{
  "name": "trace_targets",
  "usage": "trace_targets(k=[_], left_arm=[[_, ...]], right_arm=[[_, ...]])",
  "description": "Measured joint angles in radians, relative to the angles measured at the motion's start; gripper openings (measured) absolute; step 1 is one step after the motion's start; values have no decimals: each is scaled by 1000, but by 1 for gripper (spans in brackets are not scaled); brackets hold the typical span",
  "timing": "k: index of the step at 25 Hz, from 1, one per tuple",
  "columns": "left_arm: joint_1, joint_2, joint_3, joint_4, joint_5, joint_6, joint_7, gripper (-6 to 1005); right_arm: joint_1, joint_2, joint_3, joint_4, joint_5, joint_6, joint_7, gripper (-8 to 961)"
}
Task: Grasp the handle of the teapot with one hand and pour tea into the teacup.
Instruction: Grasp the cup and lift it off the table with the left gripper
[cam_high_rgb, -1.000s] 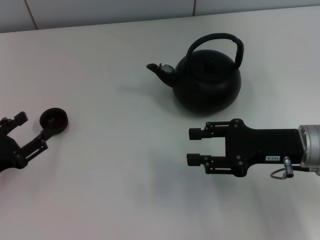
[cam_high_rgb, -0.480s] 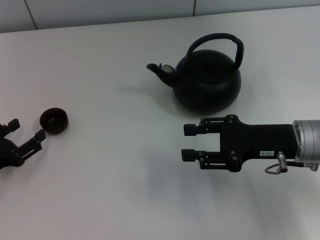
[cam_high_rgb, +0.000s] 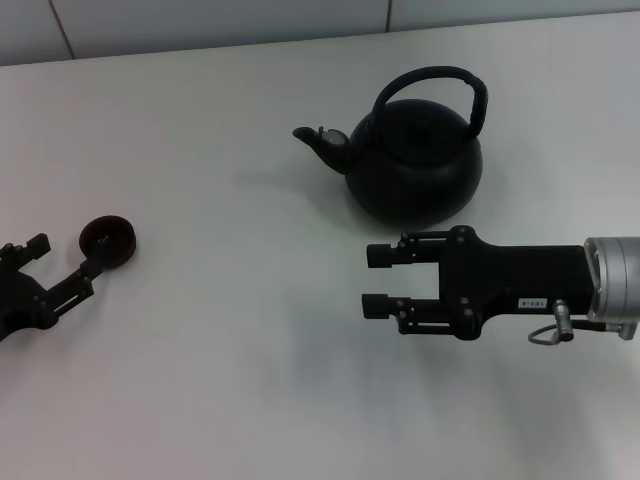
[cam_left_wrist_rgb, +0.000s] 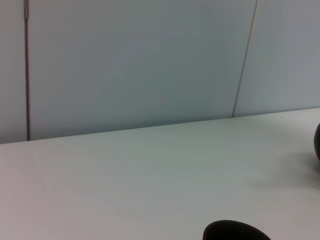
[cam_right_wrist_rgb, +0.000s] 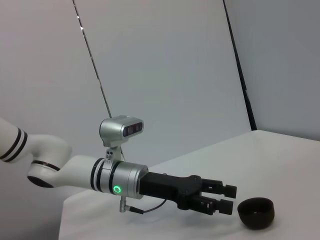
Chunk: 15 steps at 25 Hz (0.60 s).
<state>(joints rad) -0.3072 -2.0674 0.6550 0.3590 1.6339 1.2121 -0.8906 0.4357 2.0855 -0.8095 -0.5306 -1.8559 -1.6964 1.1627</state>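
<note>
The matte-black teapot (cam_high_rgb: 415, 165) stands upright at the back centre of the white table, spout to the left, its arched handle (cam_high_rgb: 440, 76) up. The small dark teacup (cam_high_rgb: 108, 241) sits at the left; it also shows in the left wrist view (cam_left_wrist_rgb: 233, 231) and the right wrist view (cam_right_wrist_rgb: 256, 212). My right gripper (cam_high_rgb: 376, 279) is open and empty, level above the table just in front of the teapot, fingers pointing left. My left gripper (cam_high_rgb: 61, 257) is open and empty at the left edge, one fingertip close beside the teacup; it also shows in the right wrist view (cam_right_wrist_rgb: 226, 198).
The white table (cam_high_rgb: 230, 350) is bare apart from these things. A pale panelled wall (cam_high_rgb: 200, 20) runs along its far edge. A sliver of the teapot (cam_left_wrist_rgb: 317, 143) shows at the edge of the left wrist view.
My left gripper lowered a little and shifted slightly, staying close to the teacup. My right gripper shifted slightly left in front of the teapot. Teapot and teacup have not moved.
</note>
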Motion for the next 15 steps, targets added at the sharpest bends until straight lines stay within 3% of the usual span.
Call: trace_targets(k=[15], left_arm=[[-14,-2,24,-9,0,-4,-3,762]], right_arm=[[3,1,-1,0,1,12,0,607]])
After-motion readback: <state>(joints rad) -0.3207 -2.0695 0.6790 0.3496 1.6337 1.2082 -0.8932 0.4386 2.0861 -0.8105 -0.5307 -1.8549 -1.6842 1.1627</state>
